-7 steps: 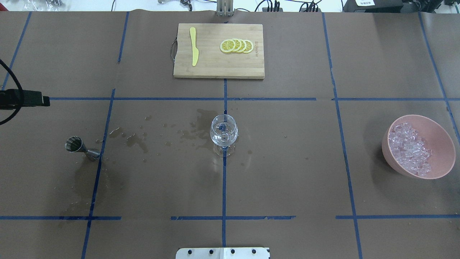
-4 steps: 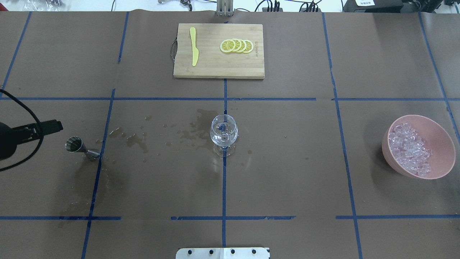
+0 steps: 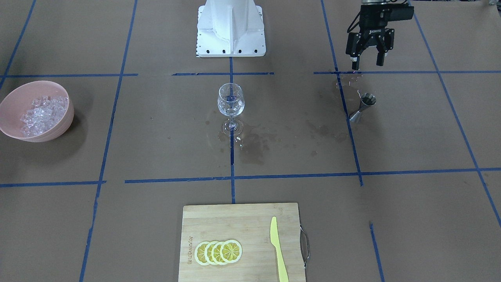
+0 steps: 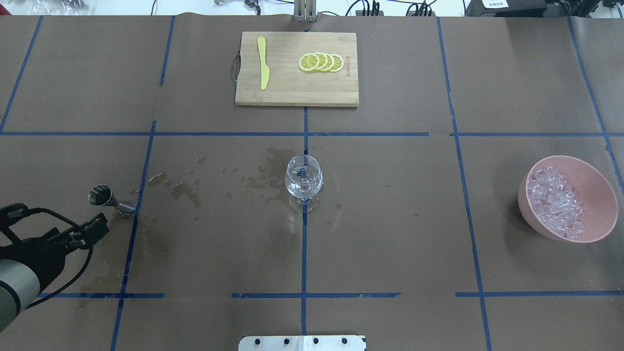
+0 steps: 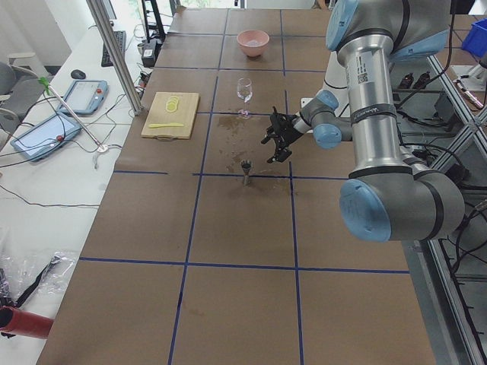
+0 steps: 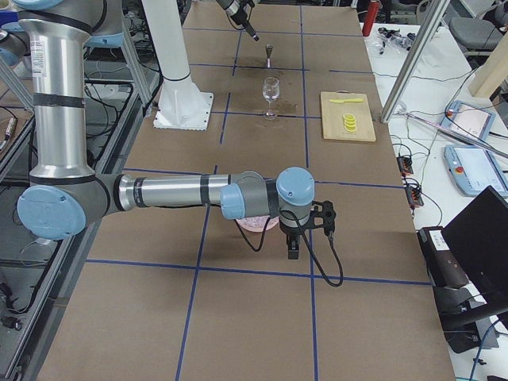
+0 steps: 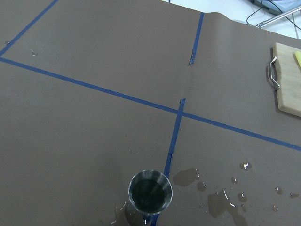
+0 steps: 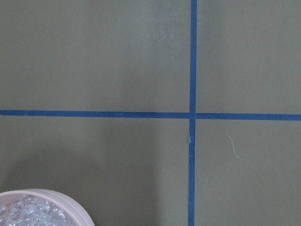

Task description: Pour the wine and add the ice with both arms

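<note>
Since a second ago the black two-finger left gripper (image 3: 368, 64) has come in from the table's far left edge toward the robot's side, and now hangs just short of the small steel double-cone jigger (image 3: 363, 107). Its jaws stand wide apart with nothing between them; the jigger is upright just ahead of and below them, not touched. As for progress, I judge neither half done. The clear stemmed wine glass (image 4: 303, 181) stands well off to the side of those jaws at the table's middle, and it looks empty, though a little clear liquid would be hard to tell from here. Dark wet patches (image 4: 185, 191) stain the brown paper between jigger and glass. The small clear ice cubes (image 4: 555, 207) all lie heaped in the pink round bowl (image 4: 602, 195) at the other end. Picking up the jigger, pouring and moving the ice seem to be left. The left wrist view looks straight down into the jigger's cup, dark inside and possibly filled, with a puddle at its foot; the overhead view shows its open mouth too. Only the right side view shows the right gripper (image 6: 294, 242), hanging high up and off to the side of the bowl; whether its jaws are apart I cannot tell. The right wrist view catches part of the bowl with ice in it.
</note>
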`<act>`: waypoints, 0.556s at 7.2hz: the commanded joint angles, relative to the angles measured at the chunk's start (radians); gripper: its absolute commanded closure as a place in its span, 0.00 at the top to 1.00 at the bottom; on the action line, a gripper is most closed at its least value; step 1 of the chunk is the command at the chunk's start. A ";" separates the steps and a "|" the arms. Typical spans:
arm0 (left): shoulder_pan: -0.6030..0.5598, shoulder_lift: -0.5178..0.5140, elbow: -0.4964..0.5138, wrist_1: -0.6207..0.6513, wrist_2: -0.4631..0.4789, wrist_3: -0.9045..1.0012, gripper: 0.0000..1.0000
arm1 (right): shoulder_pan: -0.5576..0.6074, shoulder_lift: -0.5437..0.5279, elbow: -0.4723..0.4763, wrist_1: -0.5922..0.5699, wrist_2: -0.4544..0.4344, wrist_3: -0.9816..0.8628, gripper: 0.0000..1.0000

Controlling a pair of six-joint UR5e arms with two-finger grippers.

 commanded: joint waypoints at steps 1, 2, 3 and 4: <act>0.111 -0.014 0.016 0.141 0.134 -0.094 1.00 | 0.000 -0.004 0.001 0.000 0.002 0.000 1.00; 0.135 -0.042 0.074 0.144 0.221 -0.143 0.99 | 0.000 -0.004 0.001 0.000 0.002 0.000 1.00; 0.141 -0.098 0.142 0.146 0.283 -0.155 0.99 | 0.000 -0.004 0.001 0.000 0.002 0.000 1.00; 0.141 -0.126 0.182 0.157 0.340 -0.155 0.99 | 0.000 -0.004 0.003 0.000 0.002 0.000 1.00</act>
